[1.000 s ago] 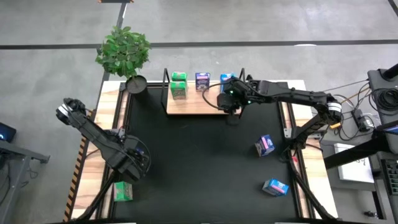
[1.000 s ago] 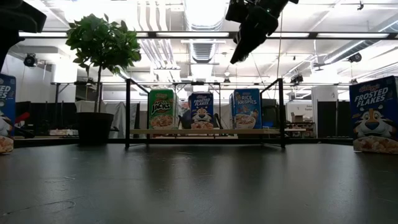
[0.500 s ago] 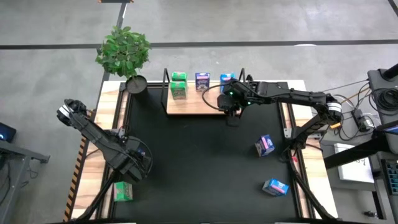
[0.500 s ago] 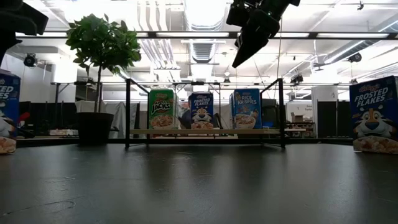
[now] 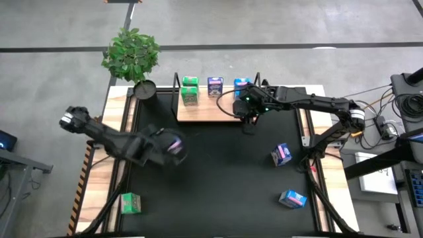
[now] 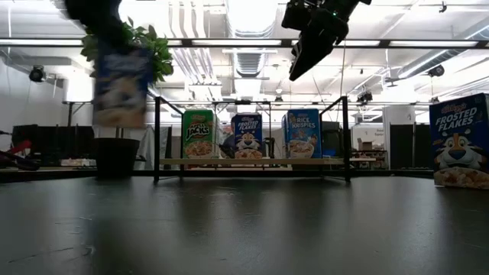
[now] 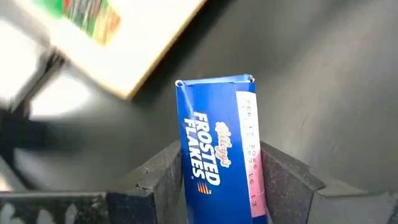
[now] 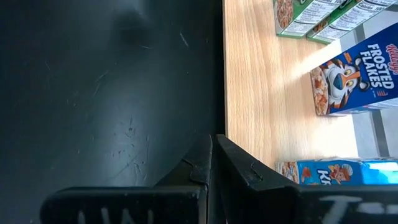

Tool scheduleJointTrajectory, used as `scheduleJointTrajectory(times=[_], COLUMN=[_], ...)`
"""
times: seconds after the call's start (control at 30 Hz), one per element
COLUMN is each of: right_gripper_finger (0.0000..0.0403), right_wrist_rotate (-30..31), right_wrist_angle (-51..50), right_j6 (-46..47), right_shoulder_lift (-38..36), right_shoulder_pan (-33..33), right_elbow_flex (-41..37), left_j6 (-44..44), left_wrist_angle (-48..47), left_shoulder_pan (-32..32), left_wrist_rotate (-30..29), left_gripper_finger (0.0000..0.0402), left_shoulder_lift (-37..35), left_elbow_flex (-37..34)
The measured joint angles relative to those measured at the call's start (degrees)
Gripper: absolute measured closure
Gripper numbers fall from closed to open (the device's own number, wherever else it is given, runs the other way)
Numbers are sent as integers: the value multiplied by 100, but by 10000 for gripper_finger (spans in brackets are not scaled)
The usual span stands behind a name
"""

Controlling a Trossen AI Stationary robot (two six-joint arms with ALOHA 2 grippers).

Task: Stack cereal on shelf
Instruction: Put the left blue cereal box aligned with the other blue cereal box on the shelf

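Currently in hand: one blue Frosted Flakes carton (image 7: 219, 149), clamped between the fingers of the left pincer (image 7: 217, 186) and carried in the air over the left half of the table (image 5: 218, 172), well short of the shelf (image 5: 211, 109).

- Handling, judged: thin printed card, probably light; rigid along its edges, but broad faces likely to dent under hard squeeze. Glossy print may slip. Best hold is across the two broad faces, low on the body, as the pincer has it now.
- Shelf: wood board at the table's far edge, already bearing green cartons (image 5: 190, 91), a blue Frosted Flakes box (image 5: 215, 86) and a Rice Krispies box (image 5: 240, 86).
- Loose stock: green carton (image 5: 131, 202) by the near left corner; two cartons (image 5: 282, 154) (image 5: 292, 198) towards the right edge.
- Right pincer (image 5: 246, 119): fingers pressed together, empty, raised at the shelf's right front corner.
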Motion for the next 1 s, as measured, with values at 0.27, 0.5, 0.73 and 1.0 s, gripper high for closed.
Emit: scheduleJointTrajectory(times=[0.27, 0.5, 0.73, 1.0], right_gripper_finger=[390, 390, 390, 390], right_wrist_rotate=[0, 0, 0, 0], right_wrist_angle=[-25, -16, 17, 32], right_j6=[12, 35, 35, 149], right_shoulder_lift=[-130, -201, -210, -210], right_shoulder_pan=[0, -1, -2, -2], right_elbow_flex=[0, 0, 0, 0], left_j6=[4840, 6861, 7911, 8263], left_wrist_angle=[2526, 3717, 4297, 3682], left_shoulder_pan=[1757, 3329, 4317, 4785], left_wrist_rotate=[1125, 2478, 3308, 3972], left_gripper_finger=[229, 229, 229, 229], left_shoulder_lift=[6, 345, 1549, 2680], left_elbow_flex=[217, 101, 672, 1815])
